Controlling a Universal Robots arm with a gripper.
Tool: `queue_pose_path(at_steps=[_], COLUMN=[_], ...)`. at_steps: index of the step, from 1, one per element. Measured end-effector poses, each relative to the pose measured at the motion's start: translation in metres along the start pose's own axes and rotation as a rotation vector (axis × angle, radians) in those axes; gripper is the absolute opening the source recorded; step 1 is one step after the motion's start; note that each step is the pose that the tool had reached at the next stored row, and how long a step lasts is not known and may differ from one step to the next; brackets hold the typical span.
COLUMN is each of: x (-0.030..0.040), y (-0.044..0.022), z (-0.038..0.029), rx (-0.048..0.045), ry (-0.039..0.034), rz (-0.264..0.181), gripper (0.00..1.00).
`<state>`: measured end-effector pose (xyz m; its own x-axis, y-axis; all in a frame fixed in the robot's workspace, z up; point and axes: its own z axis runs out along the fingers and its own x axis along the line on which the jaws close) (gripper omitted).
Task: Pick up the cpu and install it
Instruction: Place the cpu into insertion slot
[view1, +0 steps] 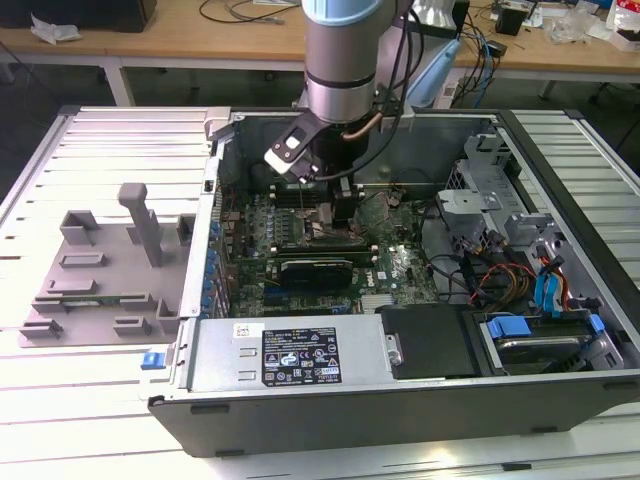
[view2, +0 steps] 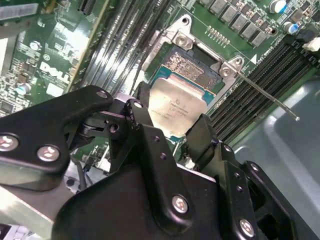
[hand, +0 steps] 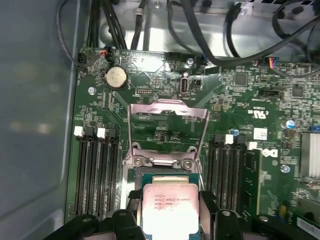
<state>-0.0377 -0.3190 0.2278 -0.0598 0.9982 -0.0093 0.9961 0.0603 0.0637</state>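
Clamped on the cpu (view2: 176, 104) just over the open socket (view2: 194, 64), toward 10 o'clock from the case (view1: 400, 415) centre in the exterior view, the gripper (view2: 170, 119) risks bending socket pins if it lands skewed.

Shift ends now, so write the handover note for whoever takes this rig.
Pincer: shut on the cpu, inside the computer case.
Cpu: held by its edges, partly over the motherboard socket; whether they touch cannot be told.
The socket's metal frame: open, standing up.
Done: cpu picked up and at the socket.
Left: cpu not yet seated.
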Motion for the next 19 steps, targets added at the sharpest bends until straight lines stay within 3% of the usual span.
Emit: queue_pose_path(at_steps=[8,19], x=[0.0023,0.0025], y=[-0.0056,-0.0071], z=[0.0139,0.0261], rx=[0.0003,0.0006], ry=[-0.0022,-0.0045], rz=[0.011,0.042], gripper=[0.54,0.54])
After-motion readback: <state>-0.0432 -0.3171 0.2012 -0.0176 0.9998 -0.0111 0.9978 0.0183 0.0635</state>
